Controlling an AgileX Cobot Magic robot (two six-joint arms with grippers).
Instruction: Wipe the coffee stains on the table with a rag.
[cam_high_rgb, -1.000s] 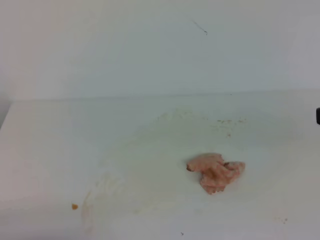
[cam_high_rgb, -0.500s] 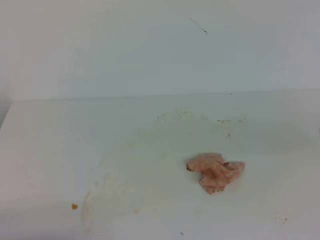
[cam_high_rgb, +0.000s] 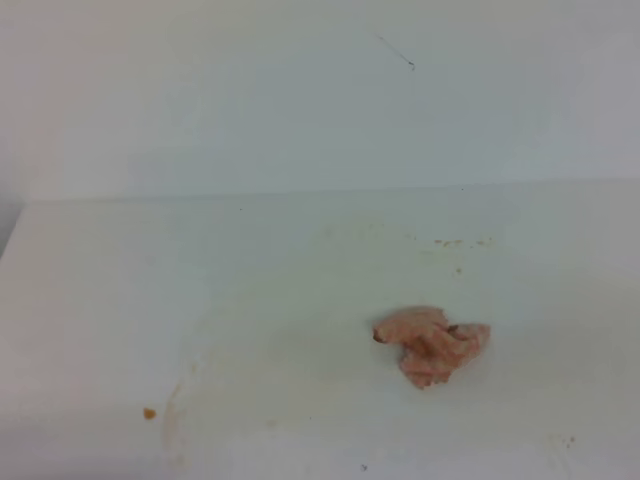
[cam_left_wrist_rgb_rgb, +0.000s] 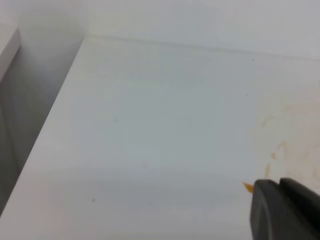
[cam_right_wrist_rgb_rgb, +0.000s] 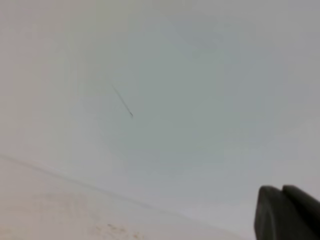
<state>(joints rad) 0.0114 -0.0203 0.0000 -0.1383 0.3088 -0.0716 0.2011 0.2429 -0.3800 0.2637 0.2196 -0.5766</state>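
With the rag (cam_high_rgb: 431, 344) lying crumpled right of center on the table (cam_high_rgb: 90, 300), my grippers' openings indeterminable, wiping looked nearly complete; next I needed to regrasp it for the droplet (cam_high_rgb: 149, 412) at lower left.

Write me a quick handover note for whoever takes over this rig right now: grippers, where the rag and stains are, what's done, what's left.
Left gripper: only a dark finger edge shows in its wrist view, open or shut cannot be told; it holds nothing visible.
Right gripper: same, camera faces the wall.
Neither arm shows in the high view.
The rag lies crumpled and free on the table, right of centre.
Done: the main puddle is wiped to faint smears.
Left: the orange droplet at front left, a pale streak beside it, and reddish specks at the back.
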